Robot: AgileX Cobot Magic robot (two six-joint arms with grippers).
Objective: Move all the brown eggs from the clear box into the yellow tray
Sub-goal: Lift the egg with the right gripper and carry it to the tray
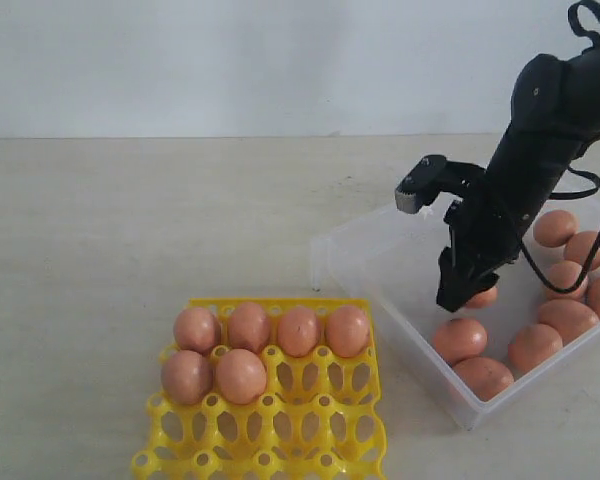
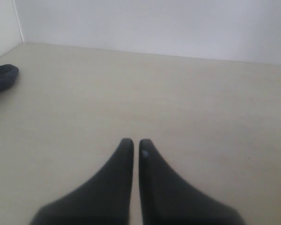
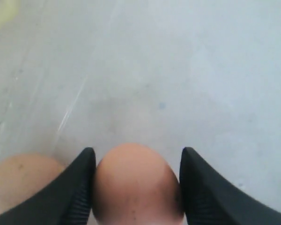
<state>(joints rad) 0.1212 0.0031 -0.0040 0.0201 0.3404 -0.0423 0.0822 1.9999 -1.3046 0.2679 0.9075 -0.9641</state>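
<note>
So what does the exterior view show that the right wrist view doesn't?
Only exterior: six eggs sitting in the tray, the arm, and most of the box with its loose eggs. Only right wrist: a close look at both fingers touching the sides of one egg. Both: the right gripper, that egg, the box floor.

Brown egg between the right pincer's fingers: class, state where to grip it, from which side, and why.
Grip the brown egg across its rounded flanks, coming down from above: it rests on the floor of the clear box, sides exposed, a neighbouring egg close beside. The right pincer straddles it just so, seemingly closed on it.
</note>
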